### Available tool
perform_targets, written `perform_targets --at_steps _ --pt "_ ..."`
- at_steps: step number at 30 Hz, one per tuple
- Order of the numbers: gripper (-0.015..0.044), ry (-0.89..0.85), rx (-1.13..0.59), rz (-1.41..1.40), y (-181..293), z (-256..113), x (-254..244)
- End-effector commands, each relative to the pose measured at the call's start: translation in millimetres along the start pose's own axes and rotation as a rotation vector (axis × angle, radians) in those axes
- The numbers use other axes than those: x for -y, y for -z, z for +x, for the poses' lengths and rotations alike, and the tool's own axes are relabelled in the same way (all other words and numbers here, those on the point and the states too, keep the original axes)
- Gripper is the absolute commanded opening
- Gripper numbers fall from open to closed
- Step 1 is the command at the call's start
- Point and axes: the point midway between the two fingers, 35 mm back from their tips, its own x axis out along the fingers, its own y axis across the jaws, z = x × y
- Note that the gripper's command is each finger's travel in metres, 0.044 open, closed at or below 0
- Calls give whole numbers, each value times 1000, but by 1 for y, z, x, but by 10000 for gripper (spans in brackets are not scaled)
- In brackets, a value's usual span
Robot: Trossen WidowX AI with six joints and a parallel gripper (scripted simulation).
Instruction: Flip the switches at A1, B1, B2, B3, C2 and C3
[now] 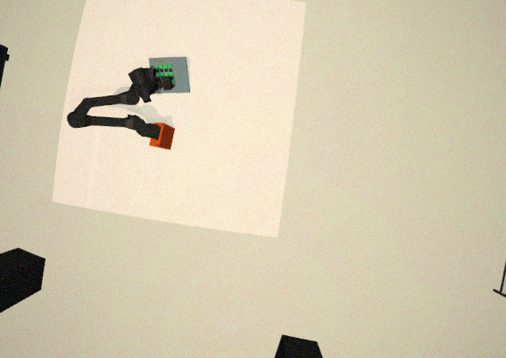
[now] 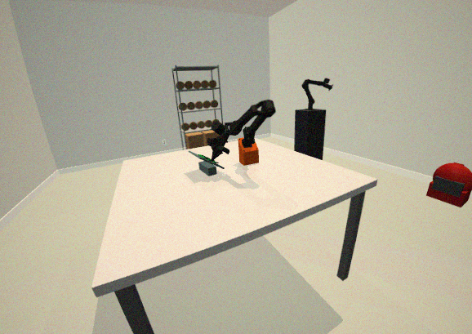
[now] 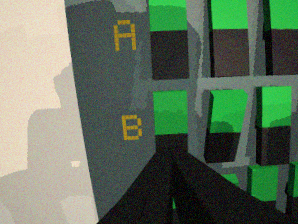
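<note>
The tilted grey panel [image 1: 182, 75] [image 2: 219, 166] [image 3: 100, 115] carries rows of green-and-dark rocker switches. In the wrist view, A1 [image 3: 169, 42], A2 [image 3: 229, 42] and A3 [image 3: 284, 42] show green far halves and dark near halves. B1 [image 3: 170, 112], B2 [image 3: 227, 110] and B3 [image 3: 276, 107] also show green far halves; B2 looks skewed beside B3. My gripper [image 2: 212, 159] [image 3: 169, 156] is shut and empty, its tips at B1's dark near end; contact is unclear. The fingers hide C1 and part of C2 [image 3: 231, 178]; C3 [image 3: 262, 182] shows green. Exact tilts are hard to tell.
The panel rests on a grey block [image 2: 207, 168] on the pale table [image 1: 228, 109] [image 2: 245, 208]. The arm's orange base [image 1: 164, 136] [image 2: 249, 154] stands beside it. The printed letters A [image 3: 124, 36] and B [image 3: 132, 127] lie left of the switches.
</note>
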Motion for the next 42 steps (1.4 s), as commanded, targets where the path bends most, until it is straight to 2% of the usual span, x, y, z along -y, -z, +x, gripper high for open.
perform_targets --at_steps 1,18,21,28,42 --pt "0 6 0 6 0 1 1" --pt "0 5 0 6 0 3 1" --pt "0 12 -14 -4 -1 -8 5" --pt "0 10 -30 6 -3 -61 2" --pt "0 10 -34 4 -21 -56 25"
